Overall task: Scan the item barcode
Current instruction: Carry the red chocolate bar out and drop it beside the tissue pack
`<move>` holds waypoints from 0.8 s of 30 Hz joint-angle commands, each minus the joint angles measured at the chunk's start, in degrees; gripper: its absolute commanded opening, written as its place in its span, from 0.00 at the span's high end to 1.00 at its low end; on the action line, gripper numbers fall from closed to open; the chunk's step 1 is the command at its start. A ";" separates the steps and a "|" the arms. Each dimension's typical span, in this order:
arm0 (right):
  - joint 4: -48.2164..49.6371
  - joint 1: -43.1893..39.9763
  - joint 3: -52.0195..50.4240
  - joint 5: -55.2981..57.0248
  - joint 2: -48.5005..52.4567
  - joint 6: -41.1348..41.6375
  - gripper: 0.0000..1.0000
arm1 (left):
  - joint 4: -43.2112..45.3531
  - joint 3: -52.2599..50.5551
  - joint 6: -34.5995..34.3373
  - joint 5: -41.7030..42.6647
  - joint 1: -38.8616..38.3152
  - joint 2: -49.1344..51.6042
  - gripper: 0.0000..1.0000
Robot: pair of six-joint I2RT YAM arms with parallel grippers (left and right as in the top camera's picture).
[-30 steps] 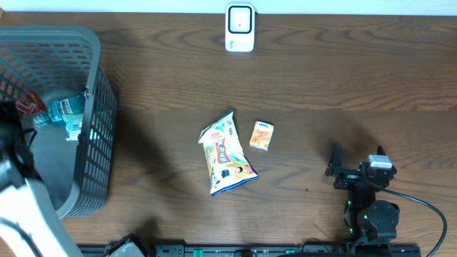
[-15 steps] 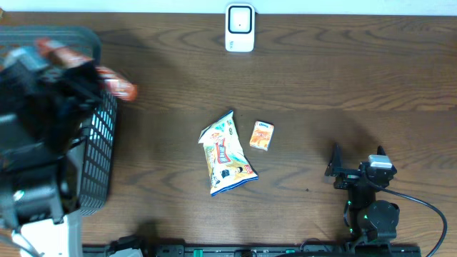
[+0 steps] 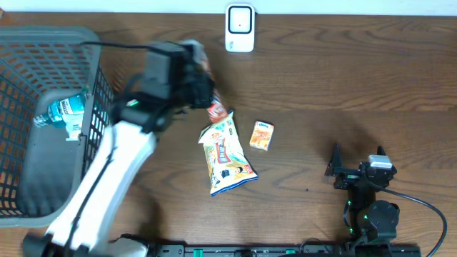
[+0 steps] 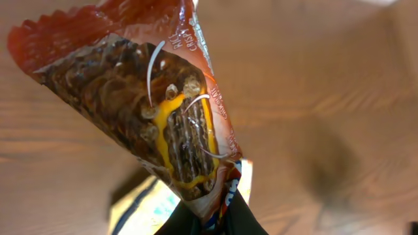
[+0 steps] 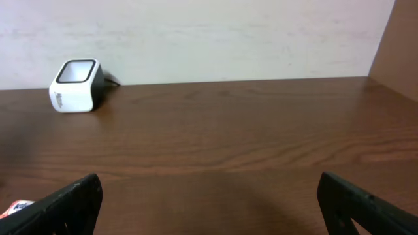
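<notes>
Left hand (image 4: 217, 220) is clamped on the middle of the red snack pack (image 4: 157, 111), held above the counter (image 3: 343, 86) near the scanner (image 3: 240, 28); pack looks light, crinkly, slick, prob. brittle inside; right hand (image 3: 357, 155) rests w/ fingers apart.

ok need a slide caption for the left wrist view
Left tool pinching a red crinkly snack-bar wrapper by its middle above the brown wooden table.

You see a glossy, crinkled plastic wrapper (image 4: 163, 117). Table (image 3: 343, 93): dark grained wood, low sheen. Basket (image 3: 96, 114): grey plastic mesh. Scanner (image 3: 240, 28): smooth white plastic.
</notes>
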 commanded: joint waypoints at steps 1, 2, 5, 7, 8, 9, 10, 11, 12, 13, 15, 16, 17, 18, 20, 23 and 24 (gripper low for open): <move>-0.22 0.22 -0.09 -0.11 -0.04 -0.46 0.01 | 1.64 0.42 -0.52 -1.11 -4.66 8.44 0.92; -0.22 0.22 -0.09 -0.11 -0.04 -0.46 0.01 | 3.61 0.42 -1.92 -1.11 -6.69 12.41 0.92; -0.22 0.22 -0.09 -0.11 -0.04 -0.46 0.01 | 6.58 0.42 -2.69 -1.14 -9.44 17.84 0.93; -0.22 0.22 -0.09 -0.11 -0.04 -0.44 0.01 | 8.17 0.42 -5.46 -1.16 -10.82 21.22 0.93; -0.22 0.22 -0.09 -0.11 -0.04 -0.46 0.01 | 8.76 0.42 -7.32 -1.18 -11.34 22.88 0.93; -0.22 0.22 -0.09 -0.11 -0.04 -0.44 0.01 | 9.05 0.42 -8.70 -1.20 -11.67 24.11 0.93; -0.22 0.22 -0.09 -0.11 -0.04 -0.44 0.01 | 9.09 0.42 -10.05 -1.40 -11.96 25.44 0.93; -0.22 0.22 -0.09 -0.11 -0.04 -0.46 0.01 | 9.05 0.42 -11.39 -1.99 -12.20 26.86 0.93; -0.22 0.22 -0.09 -0.11 -0.04 -0.46 0.01 | 8.90 0.37 -12.35 -2.62 -12.41 28.22 0.93; -0.22 0.22 -0.09 -0.11 -0.04 -0.46 0.01 | 8.90 0.24 -12.63 -2.86 -12.52 29.33 0.93; -0.22 0.22 -0.09 -0.11 -0.04 -0.46 0.01 | 8.55 0.13 -12.59 -2.84 -12.68 31.67 0.93; -0.22 0.22 -0.09 -0.11 -0.04 -0.44 0.01 | 8.09 0.09 -12.59 -2.82 -12.68 32.74 0.93; -0.22 0.22 -0.09 -0.11 -0.04 -0.46 0.01 | 7.50 0.07 -12.59 -2.84 -12.68 33.57 0.93; -0.22 0.22 -0.09 -0.11 -0.04 -0.44 0.01 | 6.78 0.07 -12.59 -2.82 -12.68 34.34 0.93; -0.22 0.22 -0.09 -0.11 -0.04 -0.44 0.01 | 5.09 0.07 -12.57 -2.82 -12.68 35.08 0.93; -0.22 0.22 -0.09 -0.11 -0.04 -0.44 0.01 | 2.78 -0.04 -12.55 -2.82 -12.90 35.08 0.93; -0.22 0.22 -0.09 -0.11 -0.04 -0.46 0.01 | 2.05 -0.04 -12.55 -2.84 -12.98 34.99 0.92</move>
